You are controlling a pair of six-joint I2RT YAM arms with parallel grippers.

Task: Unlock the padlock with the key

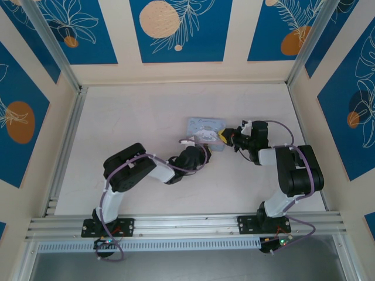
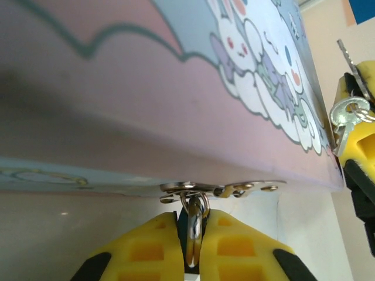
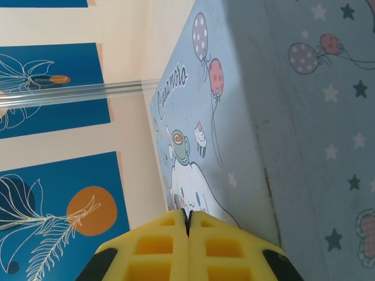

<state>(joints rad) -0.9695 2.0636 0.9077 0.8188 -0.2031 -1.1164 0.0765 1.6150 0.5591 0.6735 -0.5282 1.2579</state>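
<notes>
The small metal padlock (image 2: pixel 197 229) hangs from the silver hasp (image 2: pixel 218 188) on the front edge of the pale blue tin (image 1: pixel 205 127). My left gripper (image 2: pixel 193 214) is shut on the padlock, with a yellow finger on each side. At the tin's right end my right gripper (image 1: pixel 225 137) is shut. In the left wrist view the thin key (image 2: pixel 345 54) sticks out past the right gripper's yellow finger (image 2: pixel 358 140), and a silver key ring (image 2: pixel 349 110) dangles beside it. In the right wrist view the right gripper (image 3: pixel 188 215) is pressed together next to the tin's cartoon lid (image 3: pixel 246 117).
The tin lies mid-table between the two arms. Aluminium rails (image 1: pixel 64 140) and patterned walls (image 1: pixel 176 29) border the white tabletop (image 1: pixel 129 117), which has bare room to the left and behind the tin.
</notes>
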